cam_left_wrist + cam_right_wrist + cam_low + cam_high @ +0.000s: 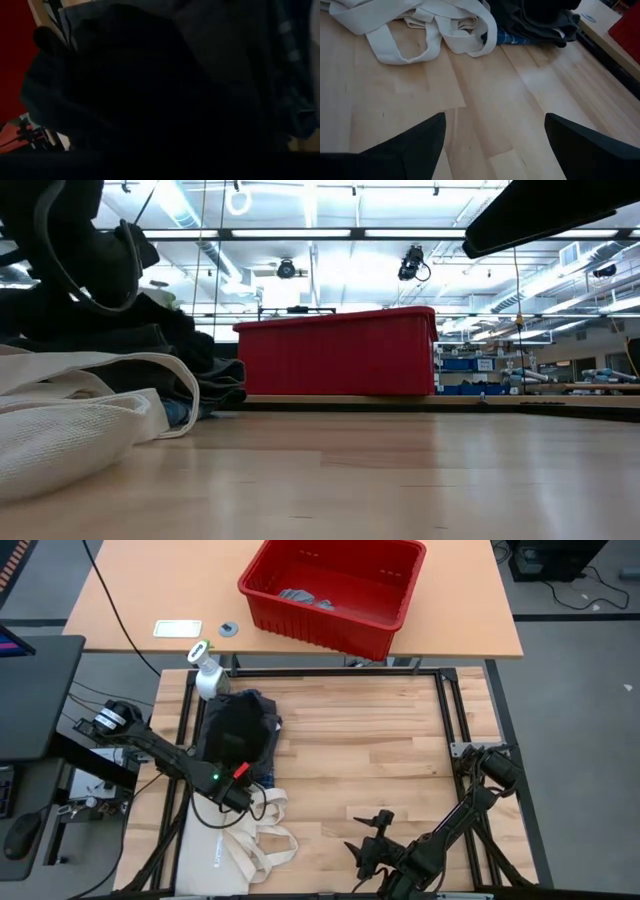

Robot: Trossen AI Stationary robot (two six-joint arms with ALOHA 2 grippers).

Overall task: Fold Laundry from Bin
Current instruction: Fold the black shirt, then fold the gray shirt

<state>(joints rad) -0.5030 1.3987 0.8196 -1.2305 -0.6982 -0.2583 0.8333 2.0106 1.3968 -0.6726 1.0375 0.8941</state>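
Observation:
A pile of dark laundry (255, 720) lies at the table's left, with a blue plaid piece (502, 37) showing under its near edge. My left gripper (237, 740) is low over this pile; its wrist view shows mostly dark cloth (150, 90) close up. The red bin (335, 590) stands on the far table, and a light grey piece (305, 598) lies on its floor. My right gripper (492, 135) waits open above bare wood near the table's front edge, right of centre.
A cream tote bag (235, 845) with long handles lies at the near left, just in front of the pile. A spray bottle (207, 675) stands at the pile's far side. A card (178, 628) and a small disc (228, 628) lie on the far table. Bare wood (370, 750) spans the middle.

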